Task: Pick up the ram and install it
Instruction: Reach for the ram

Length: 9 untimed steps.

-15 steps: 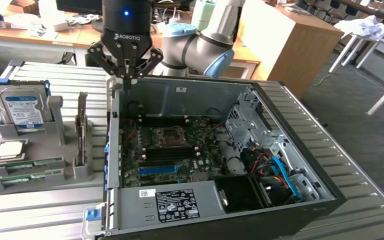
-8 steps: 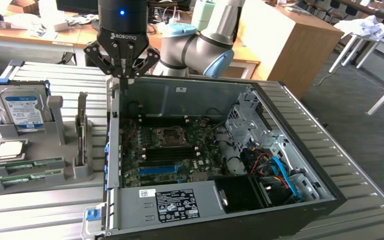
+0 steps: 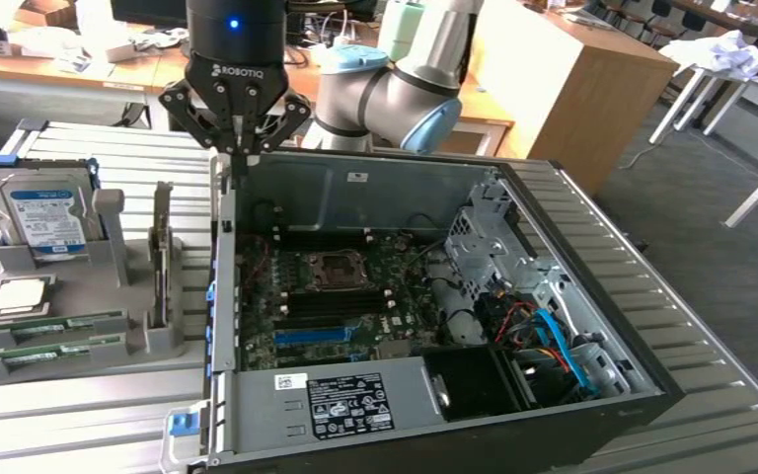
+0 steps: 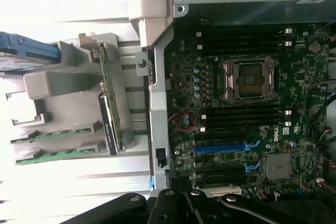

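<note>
Two green ram sticks (image 3: pixel 56 325) lie on edge in the front slots of a grey holder (image 3: pixel 76 370) at the exterior view's left; in the wrist view the ram (image 4: pixel 55 135) lies beside the open case. My gripper (image 3: pixel 237 148) hangs shut and empty above the case's back corner nearest the holder, well above and behind the ram. Its dark fingers (image 4: pixel 173 208) meet over the case wall in the wrist view. The motherboard (image 3: pixel 340 296) lies exposed, with long black memory slots (image 4: pixel 241 116) on both sides of the processor socket (image 4: pixel 249 80).
A blue-labelled hard drive (image 3: pixel 43 212) stands at the back of the holder. A square silver processor chip (image 3: pixel 21 296) lies in front of it, and an upright card (image 3: pixel 162 247) stands beside the case wall. Cables and a drive cage (image 3: pixel 537 296) crowd the case's right side.
</note>
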### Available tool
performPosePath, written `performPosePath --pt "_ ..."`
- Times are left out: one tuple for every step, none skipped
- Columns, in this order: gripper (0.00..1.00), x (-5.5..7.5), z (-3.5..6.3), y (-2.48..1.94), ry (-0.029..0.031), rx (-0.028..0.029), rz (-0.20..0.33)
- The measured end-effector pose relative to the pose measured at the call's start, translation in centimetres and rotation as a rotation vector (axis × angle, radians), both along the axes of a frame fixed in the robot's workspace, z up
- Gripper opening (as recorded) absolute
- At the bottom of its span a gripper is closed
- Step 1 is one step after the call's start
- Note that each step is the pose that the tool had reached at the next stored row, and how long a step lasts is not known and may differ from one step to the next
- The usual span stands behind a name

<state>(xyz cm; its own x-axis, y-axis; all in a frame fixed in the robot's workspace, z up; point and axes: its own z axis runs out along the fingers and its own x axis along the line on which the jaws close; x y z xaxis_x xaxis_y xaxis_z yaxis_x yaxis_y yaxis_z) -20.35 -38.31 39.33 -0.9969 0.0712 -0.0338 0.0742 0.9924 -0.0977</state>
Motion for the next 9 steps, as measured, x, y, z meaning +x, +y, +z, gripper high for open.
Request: performPosePath --pt "0.10 -0.07 0.00 0.00 0.0000 0.0001 0.000" --pt "0.10 -0.14 0.00 0.00 -0.0001 0.0001 0.000" --pt "0.10 -0.21 -0.01 0.00 -0.0001 0.0001 0.000" --pt "0.10 -0.27 0.00 0.00 -0.0001 0.0001 0.000" --pt "0.10 -0.34 0.00 0.00 -0.0001 0.0001 0.000" --pt "0.10 -0.40 -0.01 0.00 -0.0001 0.0001 0.000" --pt "0.10 -0.46 0.00 0.00 0.0000 0.0001 0.000" --pt "0.10 -0.53 0.00 0.00 0.0000 0.0001 0.000" --pt "0.10 -0.59 0.00 0.00 0.0000 0.0001 0.000"
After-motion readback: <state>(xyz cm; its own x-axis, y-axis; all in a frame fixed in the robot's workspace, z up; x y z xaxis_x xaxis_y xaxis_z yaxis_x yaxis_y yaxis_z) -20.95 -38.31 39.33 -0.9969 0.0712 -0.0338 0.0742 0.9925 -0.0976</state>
